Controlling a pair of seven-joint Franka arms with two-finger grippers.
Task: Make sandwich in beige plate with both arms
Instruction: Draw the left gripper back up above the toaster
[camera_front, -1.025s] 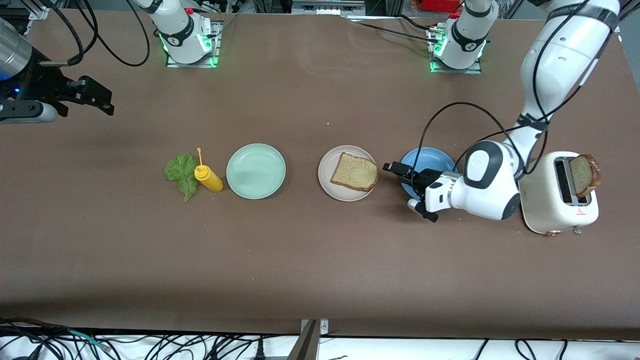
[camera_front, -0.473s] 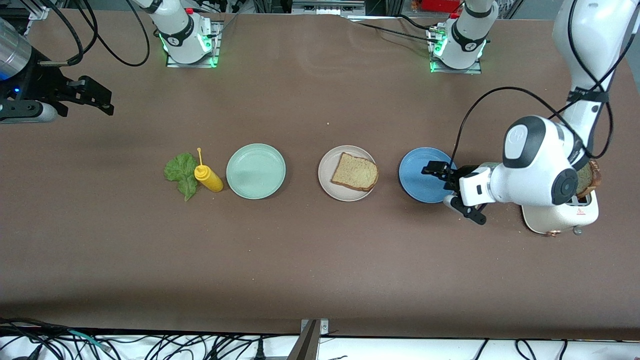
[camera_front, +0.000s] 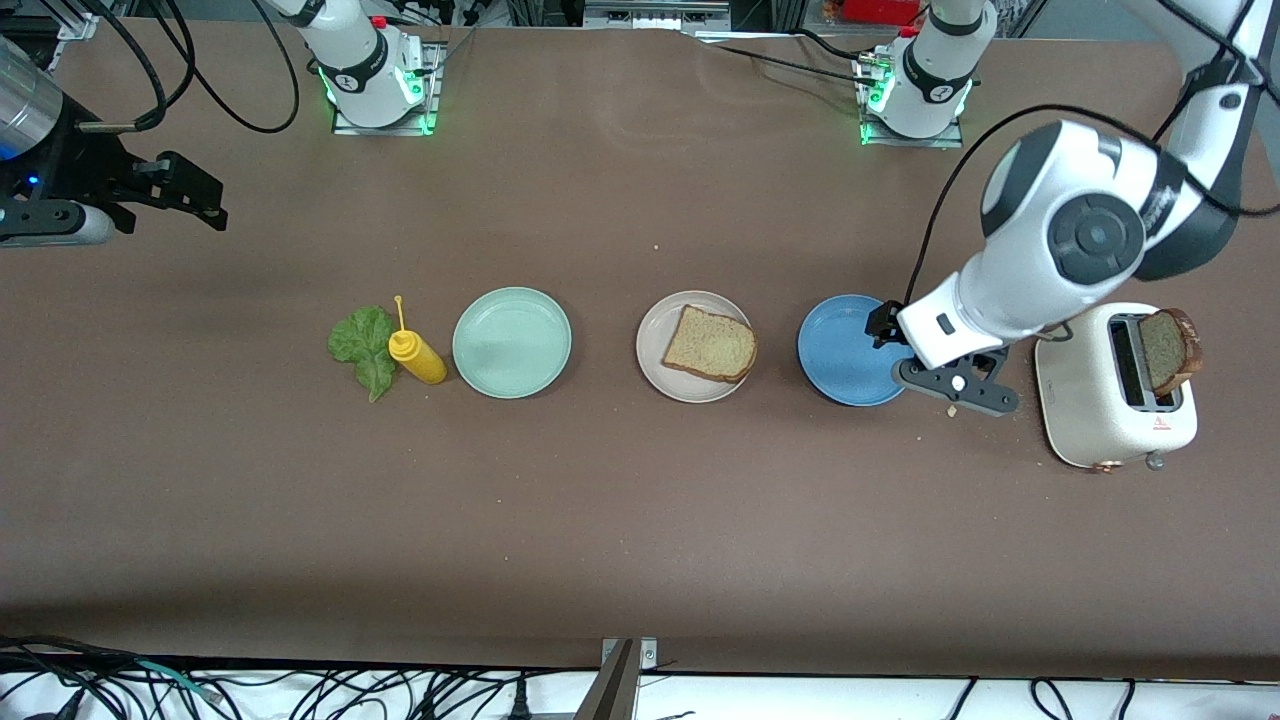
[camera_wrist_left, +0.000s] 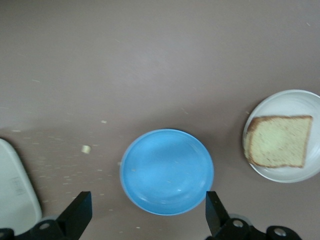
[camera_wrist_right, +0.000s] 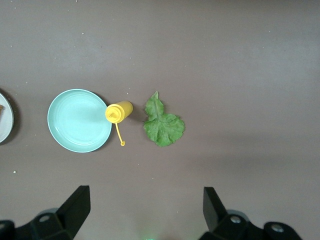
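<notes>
- Beige plate (camera_front: 655, 365) is set mid-surface (camera_front: 640, 520), one bread slice (camera_front: 710, 344) on it.
- Left pincer (camera_front: 935, 365), fingers apart, is held over the blue plate (camera_front: 840, 360).
- Right pincer (camera_front: 190, 195), fingers apart, is kept waiting.

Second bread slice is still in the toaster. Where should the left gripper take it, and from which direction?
Probably from above, on the top half of the bread slice that sticks out of the toaster. It stands on edge in the slot, so only its two flat faces are free: fingers on either face, then lift straight up. The left gripper, open, is over the blue plate.
</notes>
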